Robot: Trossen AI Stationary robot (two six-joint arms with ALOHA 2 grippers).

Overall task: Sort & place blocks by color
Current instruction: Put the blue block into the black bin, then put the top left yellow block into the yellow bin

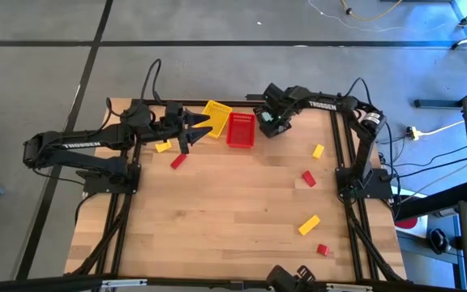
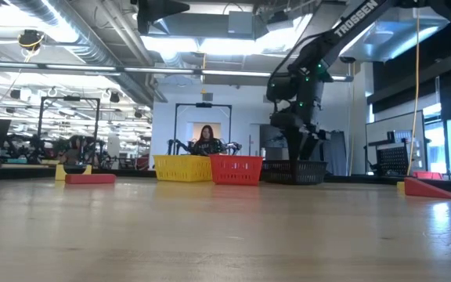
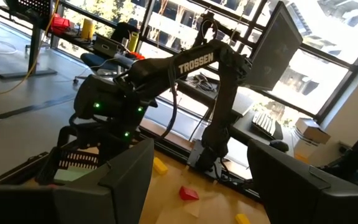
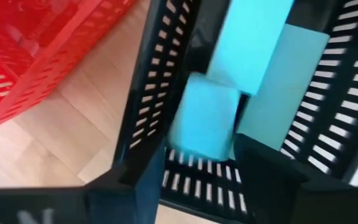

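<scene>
My right gripper point(image 1: 267, 123) point(image 4: 201, 155) points down into the black basket point(image 4: 160, 81) point(image 2: 292, 171) at the far edge. It is open, with a teal cube point(image 4: 204, 121) between and just past its fingertips. Two more teal blocks point(image 4: 253, 37) point(image 4: 291, 81) lie in that basket. My left gripper point(image 1: 203, 130) point(image 3: 201, 186) is open and empty. It hangs level above the table near the yellow basket point(image 1: 216, 113). Next to that stands the red basket point(image 1: 240, 130). A yellow block point(image 1: 163, 147) and a red block point(image 1: 177, 161) lie below the left arm. My right gripper's fingers point(image 4: 253, 168) stand on either side of the teal cube's side faces point(image 4: 229, 130), coming from above. I cannot tell whether they touch it. The cube is inside the black basket.
More blocks lie on the right half of the wooden table: yellow ones point(image 1: 318, 151) point(image 1: 309, 225) and red ones point(image 1: 308, 178) point(image 1: 322, 250). The three baskets stand in a row along the far edge. The table's middle point(image 1: 233, 211) holds no objects.
</scene>
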